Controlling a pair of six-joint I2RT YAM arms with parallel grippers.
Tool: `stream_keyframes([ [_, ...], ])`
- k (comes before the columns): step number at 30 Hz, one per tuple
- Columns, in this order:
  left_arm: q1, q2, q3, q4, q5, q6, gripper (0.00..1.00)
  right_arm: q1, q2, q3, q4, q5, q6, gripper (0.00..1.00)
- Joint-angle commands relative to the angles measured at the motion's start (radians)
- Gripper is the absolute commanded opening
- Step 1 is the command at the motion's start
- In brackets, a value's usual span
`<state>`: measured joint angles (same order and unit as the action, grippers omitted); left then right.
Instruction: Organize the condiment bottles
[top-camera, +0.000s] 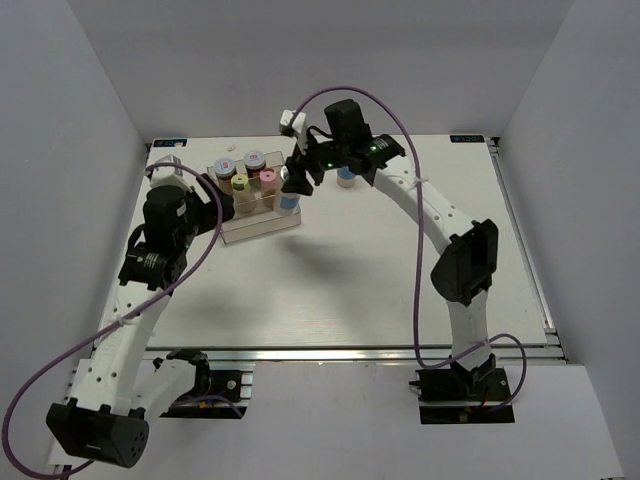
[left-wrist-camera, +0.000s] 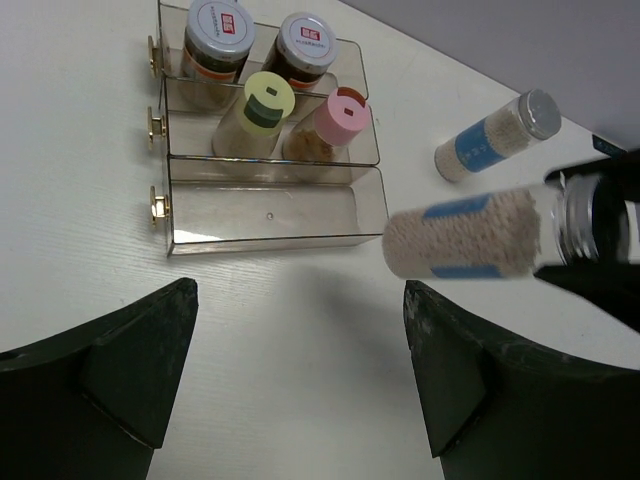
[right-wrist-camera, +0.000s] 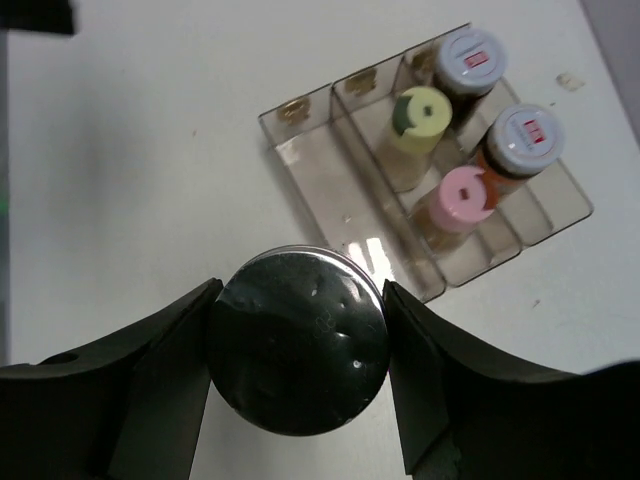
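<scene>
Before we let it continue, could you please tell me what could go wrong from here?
1. The right gripper holds the white jar by its cap alone, so the jar may tilt or slip when lowered.
2. The rack has a narrow empty front tier, and the yellow jar and pink jar stand just behind it, so they could get bumped.
3. The left gripper hovers open nearby, so the arms may clash.

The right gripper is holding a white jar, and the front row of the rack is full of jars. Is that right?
Not quite. The right gripper does hold a white jar, but the front row of the rack is empty. The yellow jar, pink jar and two dark jars sit in the rows behind it. The left wrist view shows this.
</scene>
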<state>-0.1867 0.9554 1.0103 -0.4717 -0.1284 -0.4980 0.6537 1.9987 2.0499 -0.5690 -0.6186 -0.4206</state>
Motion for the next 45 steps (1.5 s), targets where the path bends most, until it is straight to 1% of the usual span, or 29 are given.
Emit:
stream_keyframes([
  [1,0.003,-0.073,-0.028,-0.025,0.001,-0.017,0.93,0.015,0.083,0.148,0.133,0.052,0.109,0.0],
  [3,0.004,-0.102,-0.038,-0.033,-0.005,-0.025,0.93,0.047,0.124,0.203,0.165,0.068,0.131,0.0],
  [8,0.004,-0.158,-0.052,-0.065,-0.028,-0.028,0.93,0.128,0.173,0.207,0.323,0.118,0.195,0.0],
  [10,0.003,-0.184,-0.058,-0.077,-0.028,-0.031,0.93,0.144,0.187,0.205,0.369,0.14,0.221,0.0],
  [11,0.003,-0.193,-0.059,-0.084,-0.03,-0.034,0.93,0.155,0.199,0.204,0.421,0.155,0.255,0.0],
  [15,0.004,-0.24,-0.068,-0.123,-0.051,-0.043,0.93,0.172,0.236,0.228,0.491,0.187,0.279,0.0],
  [23,0.004,-0.314,-0.098,-0.179,-0.068,-0.066,0.94,0.193,0.31,0.254,0.528,0.241,0.273,0.0],
  [29,0.003,-0.325,-0.096,-0.2,-0.065,-0.07,0.94,0.193,0.37,0.28,0.616,0.31,0.283,0.0],
  [34,0.004,-0.325,-0.091,-0.228,-0.076,-0.062,0.94,0.196,0.405,0.306,0.652,0.345,0.283,0.0],
  [45,0.003,-0.314,-0.108,-0.206,-0.076,-0.059,0.95,0.198,0.384,0.216,0.63,0.333,0.295,0.0],
])
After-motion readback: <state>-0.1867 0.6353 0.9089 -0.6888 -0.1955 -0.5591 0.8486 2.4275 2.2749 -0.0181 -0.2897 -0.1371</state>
